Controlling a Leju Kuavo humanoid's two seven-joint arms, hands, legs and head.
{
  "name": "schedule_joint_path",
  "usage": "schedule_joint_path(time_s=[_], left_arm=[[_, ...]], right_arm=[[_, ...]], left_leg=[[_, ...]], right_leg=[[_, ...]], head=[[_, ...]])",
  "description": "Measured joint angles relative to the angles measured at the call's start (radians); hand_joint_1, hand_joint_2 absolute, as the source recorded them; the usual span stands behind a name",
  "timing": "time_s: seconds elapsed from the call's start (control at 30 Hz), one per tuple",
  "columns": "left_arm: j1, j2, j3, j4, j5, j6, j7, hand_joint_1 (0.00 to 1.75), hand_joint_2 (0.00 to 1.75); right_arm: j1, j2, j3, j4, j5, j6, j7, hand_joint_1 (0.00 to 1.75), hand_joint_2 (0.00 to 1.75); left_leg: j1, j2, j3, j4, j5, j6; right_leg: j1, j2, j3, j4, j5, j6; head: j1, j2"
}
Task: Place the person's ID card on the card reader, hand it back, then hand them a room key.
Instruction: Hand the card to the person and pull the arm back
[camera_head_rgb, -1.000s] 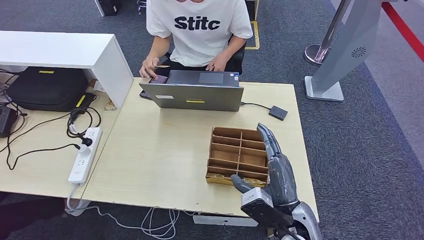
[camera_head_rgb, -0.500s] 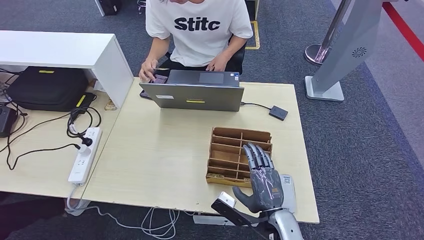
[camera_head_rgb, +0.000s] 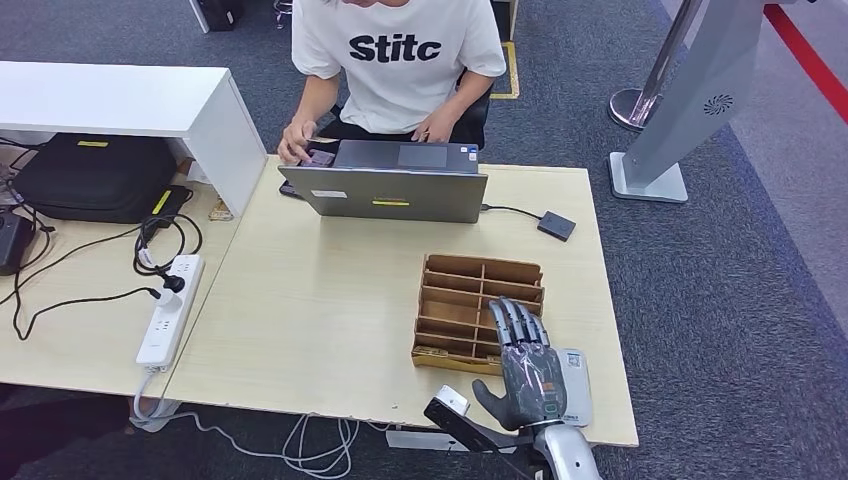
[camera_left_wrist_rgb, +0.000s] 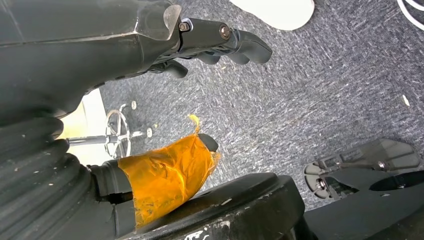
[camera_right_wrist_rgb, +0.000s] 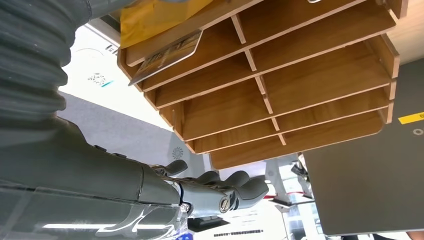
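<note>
Pale wooden desk (camera_head_rgb: 330, 330) on grey carpet, and across it a person (camera_head_rgb: 398, 60) in a white printed T-shirt sits behind a grey laptop (camera_head_rgb: 390, 183), one of their hands holding a small card (camera_head_rgb: 322, 139) just beside the laptop's corner. Your right hand (camera_head_rgb: 530, 370) is over the desk's near right edge, back up, fingers stretched out and slightly apart, gripping nothing; its fingertips overlap the near corner of the wooden divider tray (camera_head_rgb: 470, 300). Peeking out beside that hand is a white card reader (camera_head_rgb: 575, 375) lying flat on the desk. In the right wrist view a card (camera_right_wrist_rgb: 167, 55) sits in the tray's end slot. Your left hand (camera_left_wrist_rgb: 220, 42) hangs over the carpet, fingers stretched out and slightly bent with nothing in them. A small black box (camera_head_rgb: 556, 225) on a cable lies right of the laptop.
</note>
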Motion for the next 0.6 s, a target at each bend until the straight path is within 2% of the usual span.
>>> schedule_joint_path(time_s=[0.47,0.6], left_arm=[[0.000,-0.001,0.003,0.000,0.000,0.000,0.000,0.00,1.75],[0.000,-0.001,0.004,0.000,-0.003,0.000,0.000,0.00,1.75]], right_arm=[[-0.001,0.000,-0.005,0.006,0.005,-0.001,0.003,0.00,1.75],[0.000,0.000,-0.008,0.005,0.063,-0.019,0.036,0.00,1.75]], left_leg=[[0.000,0.000,0.000,0.000,0.000,0.000],[0.000,0.000,0.000,0.000,0.000,0.000]], right_leg=[[0.000,0.000,0.000,0.000,0.000,0.000],[0.000,0.000,0.000,0.000,0.000,0.000]], head=[[0.000,0.000],[0.000,0.000]])
